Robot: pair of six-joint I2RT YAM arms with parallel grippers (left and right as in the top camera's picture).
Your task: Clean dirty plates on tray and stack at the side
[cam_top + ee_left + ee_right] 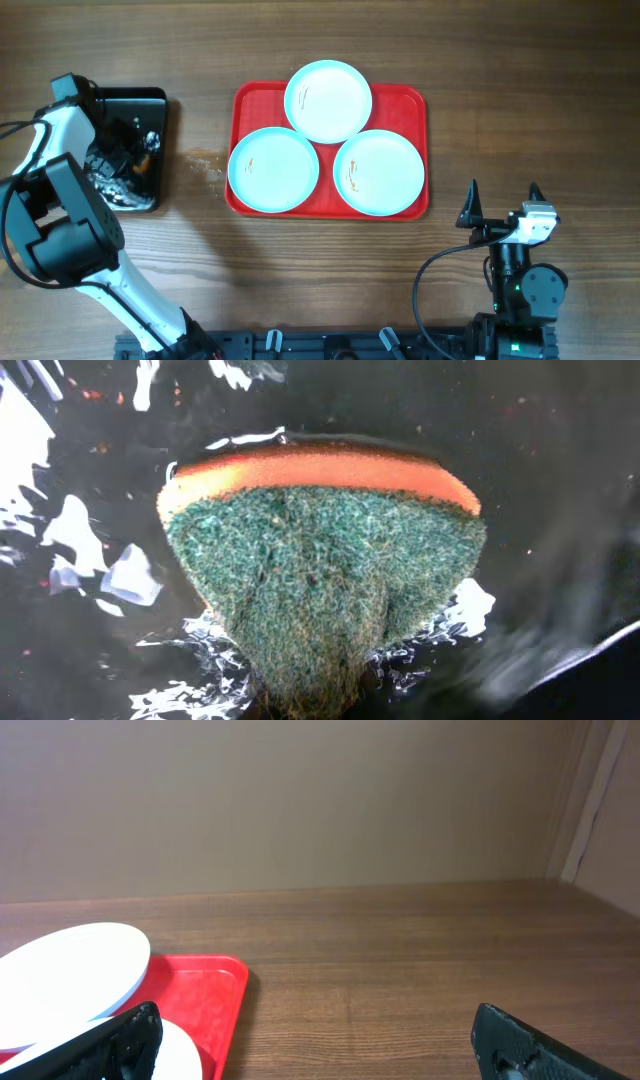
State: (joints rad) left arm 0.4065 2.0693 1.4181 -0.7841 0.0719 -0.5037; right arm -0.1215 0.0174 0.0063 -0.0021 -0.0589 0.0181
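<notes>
The red tray (421, 101) lies mid-table with three pale-blue plates on it: one at the back (328, 101), one front left (273, 169), one front right (378, 172). Each has a small orange-brown smear. My left gripper (133, 160) is down in the black tray (152, 102), shut on a sponge (320, 580) with a green scouring face and an orange layer; the sponge is pinched narrow at the bottom and the fingers are hidden. My right gripper (503, 198) is open and empty, to the right of the red tray. It (315, 1020) sees the tray (205, 990) and two plates (70, 970).
The black tray (560, 480) holds water with shiny wet patches and small specks. A wet spot (205, 165) lies on the wood between the two trays. Bare wooden table surrounds the red tray on the right and front.
</notes>
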